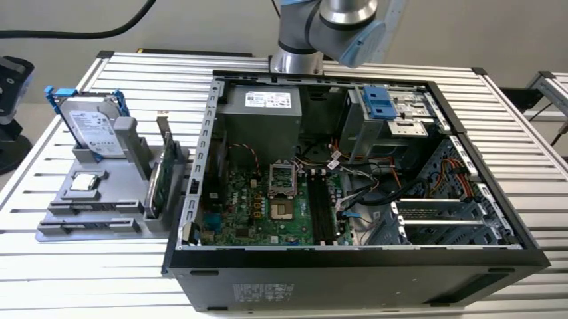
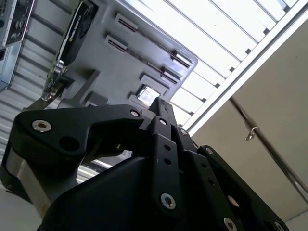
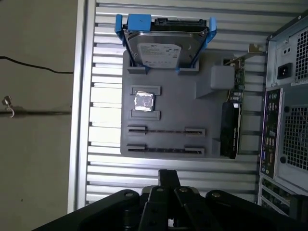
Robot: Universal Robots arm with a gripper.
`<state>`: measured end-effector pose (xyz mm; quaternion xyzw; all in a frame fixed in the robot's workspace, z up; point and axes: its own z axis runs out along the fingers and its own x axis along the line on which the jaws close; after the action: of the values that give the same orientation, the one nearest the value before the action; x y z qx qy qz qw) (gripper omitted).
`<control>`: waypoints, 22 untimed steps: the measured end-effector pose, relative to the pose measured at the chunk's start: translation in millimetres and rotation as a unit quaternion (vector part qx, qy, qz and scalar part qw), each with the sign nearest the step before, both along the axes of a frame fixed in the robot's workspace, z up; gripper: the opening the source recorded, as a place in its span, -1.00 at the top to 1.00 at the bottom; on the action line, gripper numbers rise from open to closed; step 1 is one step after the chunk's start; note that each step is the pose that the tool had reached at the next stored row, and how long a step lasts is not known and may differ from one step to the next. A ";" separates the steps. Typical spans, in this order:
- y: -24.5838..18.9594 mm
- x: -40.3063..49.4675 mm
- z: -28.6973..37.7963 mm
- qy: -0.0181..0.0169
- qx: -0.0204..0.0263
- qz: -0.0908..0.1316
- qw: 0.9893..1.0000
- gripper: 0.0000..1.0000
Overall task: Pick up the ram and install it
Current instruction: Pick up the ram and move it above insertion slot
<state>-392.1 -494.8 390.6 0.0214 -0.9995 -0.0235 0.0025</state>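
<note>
In the exterior view, the grey tray [image 1: 111,199] at left centre is open from above along its near edge. The upright hard drive [image 1: 93,129] walls its far end, the standing green card [image 1: 159,183] its side toward the computer case [image 1: 355,258]. Inside the case, loose cables [image 1: 368,189] crowd centre right beside the memory slots [image 1: 321,209]. In the first wrist view, bare worktop [image 3: 106,168] slats show between the closed hand [image 3: 168,174] and the tray.
</note>
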 end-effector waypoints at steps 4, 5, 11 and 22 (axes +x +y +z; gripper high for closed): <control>-1.6 0.1 0.0 0.000 0.000 0.000 1.000 1.00; -1.9 0.2 0.0 0.000 0.000 0.000 1.000 1.00; -1.9 0.2 0.0 0.000 0.000 0.000 1.000 1.00; -2.0 -0.4 -0.1 0.000 0.000 -0.034 0.999 1.00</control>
<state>-392.5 -496.7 390.5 -0.0126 -0.9996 -0.0236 0.0017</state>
